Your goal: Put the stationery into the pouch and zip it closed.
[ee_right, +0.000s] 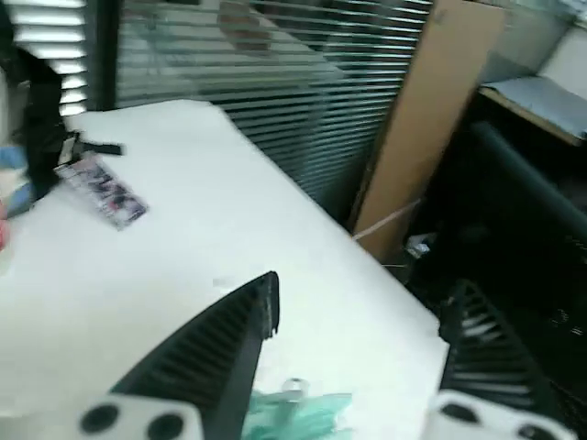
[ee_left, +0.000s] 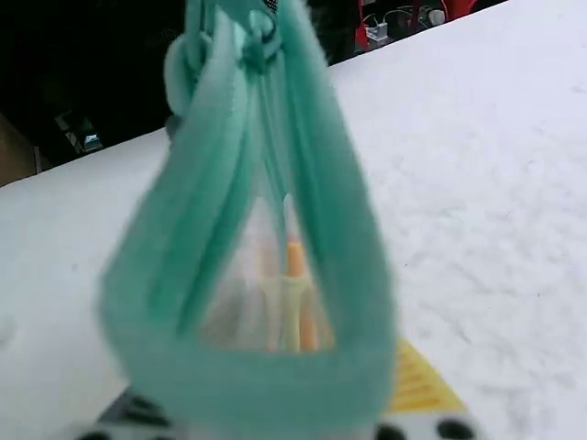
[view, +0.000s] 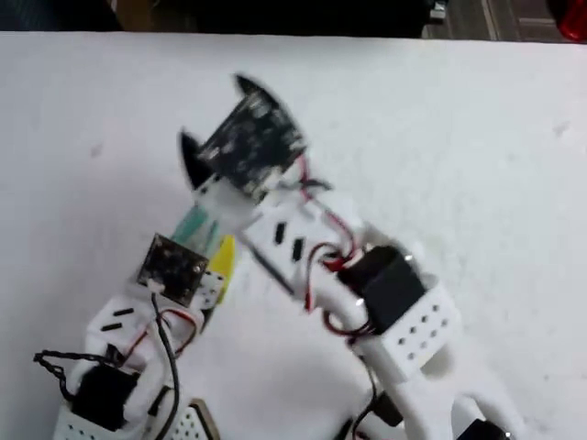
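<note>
We are looking into an office-like workroom: slatted blinds [ee_right: 275, 82] and a cardboard sheet [ee_right: 431, 119] are standing beyond the white table [view: 477, 137], at its twelve o'clock.

White table [view: 459, 137], yellow finger on the left gripper, small printed card [ee_right: 103, 191] farther off

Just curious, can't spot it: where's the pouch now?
In the high view the teal pouch sits left of centre, ahead of the left arm and beside its yellow gripper finger; the left wrist view looks into its open mouth.
</note>
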You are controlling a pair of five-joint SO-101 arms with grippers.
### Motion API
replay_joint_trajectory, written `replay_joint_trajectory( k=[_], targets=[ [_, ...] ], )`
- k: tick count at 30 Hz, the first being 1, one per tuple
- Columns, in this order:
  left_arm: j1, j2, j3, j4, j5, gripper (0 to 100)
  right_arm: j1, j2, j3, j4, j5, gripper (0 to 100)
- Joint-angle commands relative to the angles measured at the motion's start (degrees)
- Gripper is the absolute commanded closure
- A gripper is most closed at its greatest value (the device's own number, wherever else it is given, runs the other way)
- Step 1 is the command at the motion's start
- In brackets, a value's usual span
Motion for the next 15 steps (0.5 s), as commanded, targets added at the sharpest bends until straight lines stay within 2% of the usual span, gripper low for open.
replay_joint_trajectory(
  k=[1,4,11,15],
  targets=[
    [0.48,0.31,-0.79,-0.09,-0.44,92,3.74,-0.75,-3.69,2.24,-0.53,73.4],
    [0.57,0.31,-0.79,-0.09,-0.35,92,4.97,-0.75,-4.04,6.29,-4.92,75.7],
    [0.57,0.31,-0.79,-0.09,-0.35,92,4.88,1.63,-11.16,14.29,-26.46,76.8],
    [0.57,0.31,-0.79,0.00,-0.35,92,4.62,7.60,-18.55,22.90,-40.88,69.5]
  ],
)
